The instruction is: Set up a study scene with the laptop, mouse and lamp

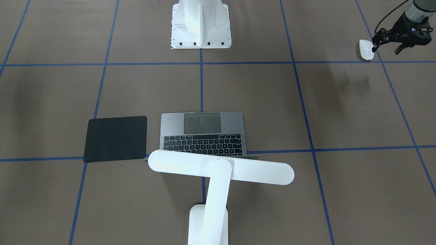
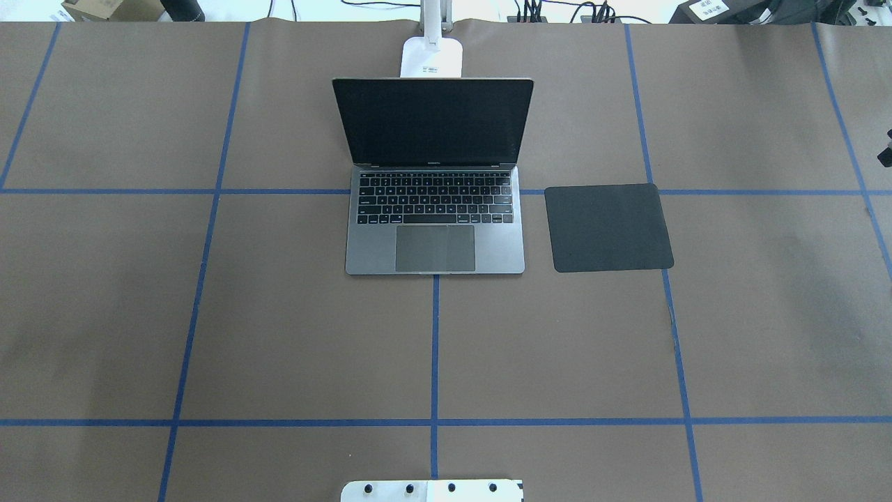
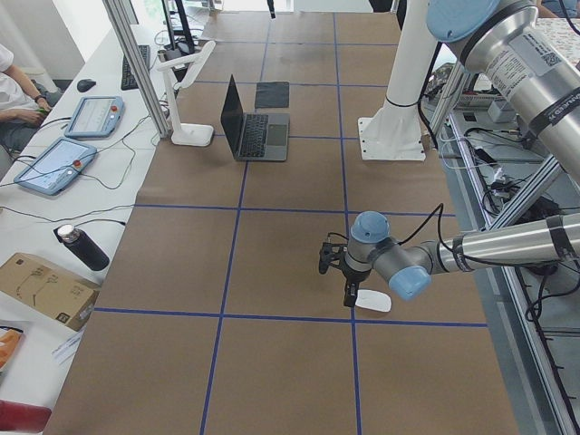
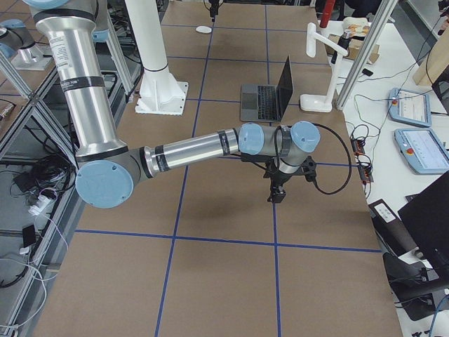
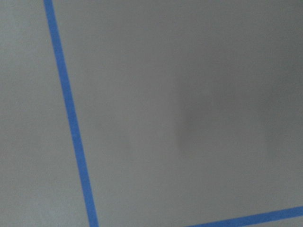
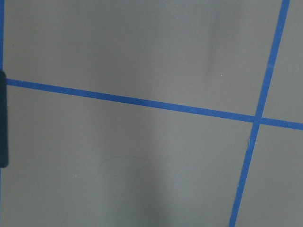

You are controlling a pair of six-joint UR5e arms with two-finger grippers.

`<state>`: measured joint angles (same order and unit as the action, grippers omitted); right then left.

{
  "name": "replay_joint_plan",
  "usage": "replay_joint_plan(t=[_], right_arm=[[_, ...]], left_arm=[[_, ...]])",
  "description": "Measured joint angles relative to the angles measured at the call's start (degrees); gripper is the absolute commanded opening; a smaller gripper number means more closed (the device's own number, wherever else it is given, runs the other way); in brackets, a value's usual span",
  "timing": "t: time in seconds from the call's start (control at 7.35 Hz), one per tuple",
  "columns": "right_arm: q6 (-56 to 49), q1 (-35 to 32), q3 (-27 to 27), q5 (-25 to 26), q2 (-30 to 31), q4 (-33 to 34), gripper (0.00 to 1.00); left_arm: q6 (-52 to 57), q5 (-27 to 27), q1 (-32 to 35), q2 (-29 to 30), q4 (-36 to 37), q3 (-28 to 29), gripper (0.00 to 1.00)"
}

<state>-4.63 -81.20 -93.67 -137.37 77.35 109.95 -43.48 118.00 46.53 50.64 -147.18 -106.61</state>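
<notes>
1. One white mouse lies flat on the desk, near its left end and toward the robot's edge, just on the robot's side of a blue tape line.
2. Beside it hovers the left gripper, its fingers spread apart and grasping nothing. The fingertips are well above the desk, and the mouse is outside the gap between the fingers.
3. Well apart from these, the laptop stands open at the middle of the desk, with its dark screen facing the robot.
4. Behind the laptop, at the operators' edge, stands the lamp. Its long bar head reaches across above the top of the lid.
5. Just to the laptop's right lies a flat black mat, with a narrow strip of desk between them.
6. Toward the desk's right end, the right gripper points down over bare desk. Its fingers are spread.
7. At the middle of the robot's edge stands a white pedestal.
</notes>
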Motion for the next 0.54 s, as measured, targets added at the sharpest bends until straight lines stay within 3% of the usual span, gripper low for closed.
replay_joint_plan(t=[0.54], right_arm=[[0.8,0.3,-1.3,0.9,0.3,-0.1,0.98]], left_arm=[[-0.4,0.0,-2.8,1.2,-2.4,2.6,0.99]])
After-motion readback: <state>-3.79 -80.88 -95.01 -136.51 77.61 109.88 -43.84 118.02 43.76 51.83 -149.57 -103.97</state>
